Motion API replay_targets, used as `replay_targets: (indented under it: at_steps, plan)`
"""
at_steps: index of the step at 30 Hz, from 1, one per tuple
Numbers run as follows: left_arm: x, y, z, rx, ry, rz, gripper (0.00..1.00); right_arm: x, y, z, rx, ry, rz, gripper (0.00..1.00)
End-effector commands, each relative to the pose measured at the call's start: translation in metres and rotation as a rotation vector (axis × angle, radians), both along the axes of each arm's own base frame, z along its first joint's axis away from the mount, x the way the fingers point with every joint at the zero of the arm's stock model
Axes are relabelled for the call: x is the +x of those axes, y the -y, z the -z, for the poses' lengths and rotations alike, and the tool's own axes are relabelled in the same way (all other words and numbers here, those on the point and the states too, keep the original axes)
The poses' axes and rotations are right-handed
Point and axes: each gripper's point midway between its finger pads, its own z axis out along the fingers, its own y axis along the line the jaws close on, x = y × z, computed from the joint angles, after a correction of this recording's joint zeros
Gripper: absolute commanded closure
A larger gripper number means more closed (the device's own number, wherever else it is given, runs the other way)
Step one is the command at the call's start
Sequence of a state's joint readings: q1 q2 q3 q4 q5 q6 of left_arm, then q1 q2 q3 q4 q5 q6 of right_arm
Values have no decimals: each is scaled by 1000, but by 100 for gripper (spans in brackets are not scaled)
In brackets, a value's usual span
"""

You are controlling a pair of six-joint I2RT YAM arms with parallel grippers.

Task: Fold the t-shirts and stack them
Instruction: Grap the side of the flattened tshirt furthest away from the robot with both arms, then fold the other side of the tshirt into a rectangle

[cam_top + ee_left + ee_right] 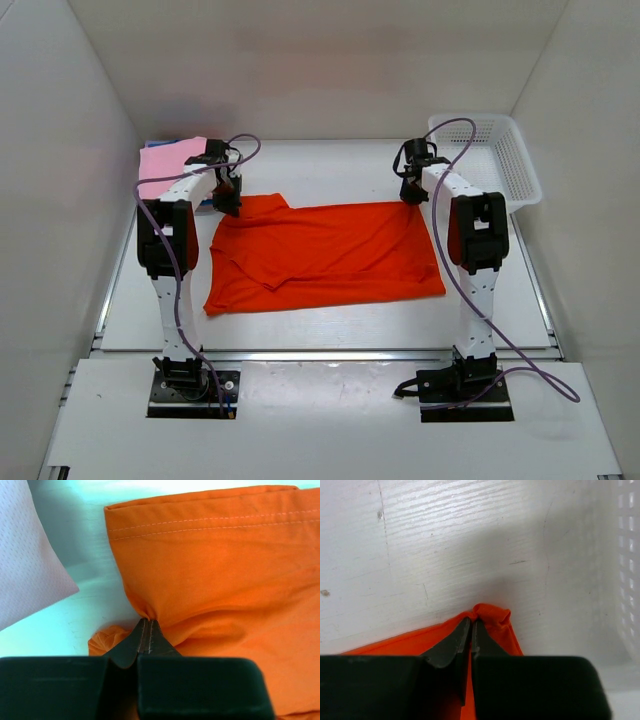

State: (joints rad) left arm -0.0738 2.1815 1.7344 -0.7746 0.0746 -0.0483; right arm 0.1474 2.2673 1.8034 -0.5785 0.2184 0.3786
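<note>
The orange-red t-shirt [325, 255] was laid out across the middle of the desk [330, 330], spread wide and mostly flat, with some creases and a sleeve turned in at its left side; its near long side was already folded in over the middle, so it was judged to be partway through its folding. Its two far corners were pinched: the left claw [147, 625] was closed on a bunched bit of cloth just below the stitched hem, and the right claw [472, 622] was closed on the puckered far right corner, both low at the desk. The pink t-shirt [170, 160] was seen at the far left corner of the desk as a neat flat rectangle, and a strip of blue cloth [158, 142], taken to be the blue t-shirt, showed under its far edge; these two were judged to be folded and stacked already. What was left, by that reading, was the rest of the folding of the orange-red one and its placing on the pile. The white mesh basket [500, 150] stood at the far right, apart from the shirts. No brand, label or readable writing was found on any cloth, on the basket or on the desk; only plain lines of stitching were visible along the hem
</note>
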Motion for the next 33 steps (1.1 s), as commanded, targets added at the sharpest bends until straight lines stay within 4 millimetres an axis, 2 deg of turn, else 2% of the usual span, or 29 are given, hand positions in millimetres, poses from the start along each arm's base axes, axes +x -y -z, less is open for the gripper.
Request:
replay_targets:
  at_steps: [1, 3, 4, 7, 8, 9, 11, 12, 13, 14, 15, 17, 18, 19, 20, 23, 27, 28, 31, 32, 33]
  plan:
    - [12, 5, -58, -45, 130, 19, 100, 10, -3, -43, -3, 115, -70, 100]
    - [6, 4, -73, -61, 161, 18, 100, 1, -6, -53, -14, 158, -99, 100]
    - [4, 5, -77, -65, 172, 26, 100, 5, -12, -70, -11, 215, -131, 100]
    - [-15, 4, -92, -65, 203, 27, 100, -14, -16, -73, -11, 247, -169, 100]
    - [-18, 2, -93, -63, 212, 17, 100, -14, -19, -76, 10, 265, -185, 100]
    - [-25, 3, -98, -67, 225, 17, 100, -24, -19, -75, 31, 266, -198, 100]
    - [-37, 3, -101, -62, 238, 20, 100, -33, -19, -95, 75, 323, -209, 100]
    - [-48, 3, -101, -65, 239, 17, 100, -42, -21, -85, 92, 309, -215, 100]
    - [-58, 4, -101, -65, 245, 21, 100, -49, -17, -90, 107, 335, -206, 100]
    - [-62, 6, -110, -74, 277, 22, 100, -53, -16, -100, 126, 358, -217, 100]
    - [-71, 7, -99, -77, 255, 21, 100, -62, -15, -100, 148, 361, -220, 100]
    - [-89, 6, -95, -84, 255, 18, 100, -80, -15, -87, 177, 340, -226, 100]
    - [-91, 5, -95, -78, 263, 13, 100, -82, -11, -97, 195, 372, -218, 99]
    - [-99, 7, -94, -89, 265, 13, 100, -93, -13, -86, 210, 344, -230, 100]
    - [-103, 6, -92, -85, 264, 16, 100, -94, -9, -95, 233, 377, -225, 100]
    - [-122, 4, -85, -71, 262, 17, 100, -116, 1, -86, 271, 370, -199, 100]
    - [-136, -1, -84, -59, 285, 6, 100, -132, 7, -91, 294, 397, -192, 100]
    - [-136, 0, -85, -58, 296, 10, 100, -133, 3, -96, 312, 407, -198, 100]
    - [-149, -7, -75, -33, 289, -2, 100, -146, 1, -90, 324, 394, -202, 100]
    - [-149, -7, -75, -30, 294, -2, 100, -145, 0, -95, 327, 410, -209, 100]
    - [-155, -8, -71, -28, 281, -2, 100, -149, 0, -89, 331, 397, -208, 100]
